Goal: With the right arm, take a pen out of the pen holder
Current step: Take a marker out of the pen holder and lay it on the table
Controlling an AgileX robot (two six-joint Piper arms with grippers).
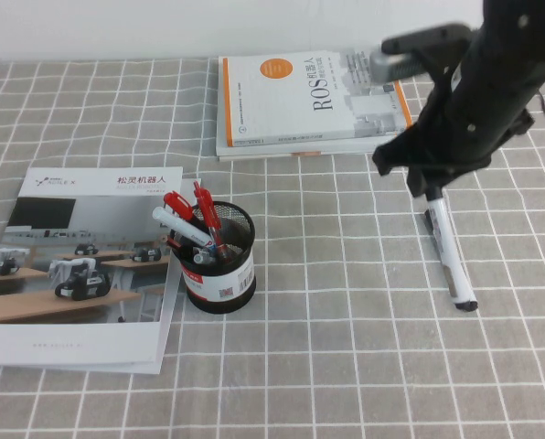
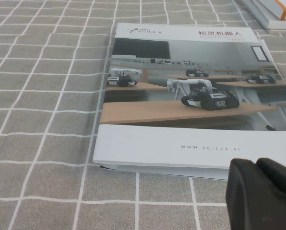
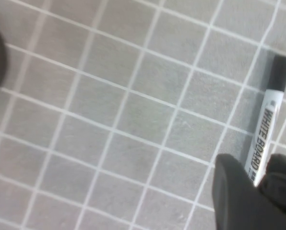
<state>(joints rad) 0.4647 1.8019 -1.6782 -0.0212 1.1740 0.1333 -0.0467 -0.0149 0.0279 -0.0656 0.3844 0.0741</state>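
Clamping the upper barrel of a whiteboard marker (image 1: 448,256), the right pincer (image 1: 434,194) stands at 3 o'clock from the pen holder (image 1: 239,274), well apart from it. Its jaws are narrowed to the barrel's width, one on each side. The marker is clear of the holder and slants down, black cap end toward the tabletop (image 1: 346,366); contact with the cloth cannot be confirmed.

Handling assessment — the marker is judged light and rigid, a smooth white plastic cylinder that may pivot or slip when held near one end. A hold nearer mid-barrel would be steadier.

Holder: round, black wire mesh with a labelled band, containing red pens (image 1: 204,206) and one more white marker (image 1: 181,227). The tabletop carries a grey checked cloth of woven texture. The left pincer (image 2: 260,191) sits low by the near edge of a glossy brochure (image 2: 181,148), which lies at 9 o'clock from the holder — it is closed.
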